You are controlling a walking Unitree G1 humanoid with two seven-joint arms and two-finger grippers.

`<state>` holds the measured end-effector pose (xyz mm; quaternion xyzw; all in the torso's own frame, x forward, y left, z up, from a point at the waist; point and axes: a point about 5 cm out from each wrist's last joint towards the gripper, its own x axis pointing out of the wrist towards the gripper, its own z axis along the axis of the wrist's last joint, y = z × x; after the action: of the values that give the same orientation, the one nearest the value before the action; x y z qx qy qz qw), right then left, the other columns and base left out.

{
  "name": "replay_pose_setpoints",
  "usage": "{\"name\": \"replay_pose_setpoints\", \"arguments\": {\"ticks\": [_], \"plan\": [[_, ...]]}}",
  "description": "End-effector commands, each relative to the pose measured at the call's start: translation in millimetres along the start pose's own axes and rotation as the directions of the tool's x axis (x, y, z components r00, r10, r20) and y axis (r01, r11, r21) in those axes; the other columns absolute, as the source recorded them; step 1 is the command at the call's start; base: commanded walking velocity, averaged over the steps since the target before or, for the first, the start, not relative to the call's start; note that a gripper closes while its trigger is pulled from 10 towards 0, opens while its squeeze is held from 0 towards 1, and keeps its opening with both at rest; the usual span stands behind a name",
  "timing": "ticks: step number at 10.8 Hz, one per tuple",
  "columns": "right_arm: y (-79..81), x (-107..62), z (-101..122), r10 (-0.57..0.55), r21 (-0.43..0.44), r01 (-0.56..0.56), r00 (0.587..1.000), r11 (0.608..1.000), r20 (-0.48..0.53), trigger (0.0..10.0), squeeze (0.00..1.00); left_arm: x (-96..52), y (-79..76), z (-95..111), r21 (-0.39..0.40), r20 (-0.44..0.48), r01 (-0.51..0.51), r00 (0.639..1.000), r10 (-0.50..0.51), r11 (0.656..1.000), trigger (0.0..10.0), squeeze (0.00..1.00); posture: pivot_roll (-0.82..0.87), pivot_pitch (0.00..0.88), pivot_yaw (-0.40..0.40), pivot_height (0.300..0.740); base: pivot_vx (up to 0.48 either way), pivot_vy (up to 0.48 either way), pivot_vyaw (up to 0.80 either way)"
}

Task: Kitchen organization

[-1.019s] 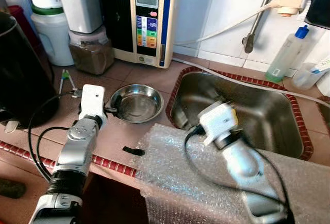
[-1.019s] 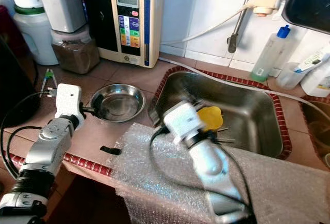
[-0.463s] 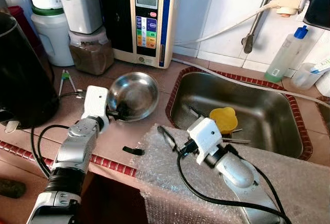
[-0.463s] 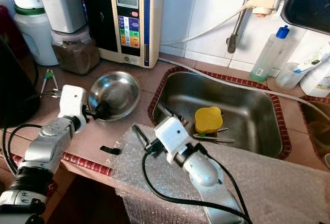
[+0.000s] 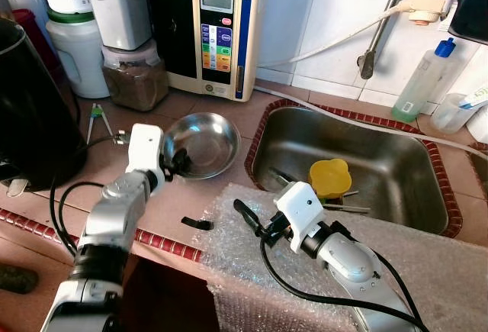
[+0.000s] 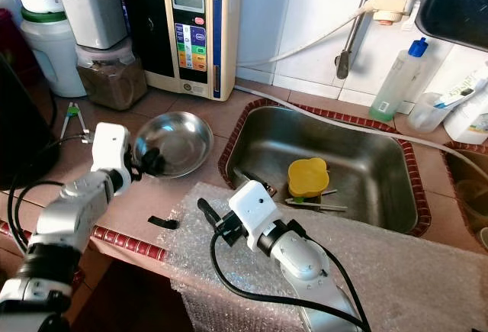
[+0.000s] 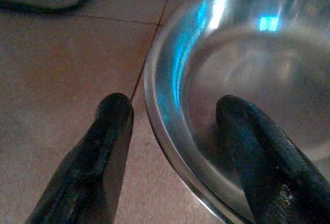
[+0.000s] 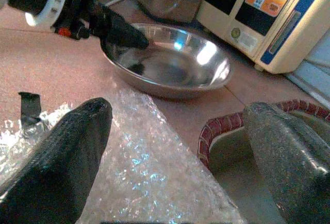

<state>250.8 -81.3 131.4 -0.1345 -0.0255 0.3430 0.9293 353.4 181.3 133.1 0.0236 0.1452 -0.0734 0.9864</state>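
Note:
A shallow steel bowl (image 5: 201, 145) rests on the tiled counter (image 5: 191, 195) left of the sink (image 5: 396, 195). My left gripper (image 5: 175, 162) is at the bowl's near-left rim, open. In the left wrist view one of the fingers (image 7: 111, 131) stands outside the rim (image 7: 154, 121) and the other inside the bowl. My right gripper (image 5: 255, 221) hovers open over the sheet of bubble wrap (image 5: 252, 271) at the counter's front edge, pointing toward the bowl (image 8: 165, 59). A yellow cup-like piece (image 5: 329, 177) lies in the sink with some utensils.
A beige water ioniser (image 5: 221, 27), a jar of brown powder (image 5: 136, 72) and a black kettle (image 5: 30, 111) stand behind and left of the bowl. A small black scrap (image 5: 197, 224) lies on the counter. A bottle of green liquid (image 5: 425, 80) stands behind the sink.
The left gripper tipped the bowl up on its rim half a second ago; the bowl is now still partly tipped up. The right arm came out of the sink to above the bubble wrap.

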Motion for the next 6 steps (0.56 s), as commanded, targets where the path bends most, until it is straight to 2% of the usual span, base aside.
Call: {"name": "replay_pose_setpoints", "arguments": {"ticks": [1, 6], "plan": [[-1.1, 0.4, 4.9, -0.002, -0.014, 0.002, 1.0, 1.0, 0.008, 10.0, 0.83, 0.2, -0.1, 4.6, -0.015, -0.002, -0.006, 1.0, 0.006, 1.0, 0.0, 0.0, 0.15, 0.0, -0.031, 0.74, 0.0, 0.0, 0.0], [-4.7, 0.7, 2.6, -0.009, -0.041, 0.008, 1.0, 0.999, -0.008, 10.0, 0.84, 0.8, 5.8, 2.8, -0.036, -0.087, -0.027, 0.996, 0.024, 0.999, 0.0, 0.0, 0.15, 0.0, -0.032, 0.74, 0.0, 0.0, 0.0]]}}
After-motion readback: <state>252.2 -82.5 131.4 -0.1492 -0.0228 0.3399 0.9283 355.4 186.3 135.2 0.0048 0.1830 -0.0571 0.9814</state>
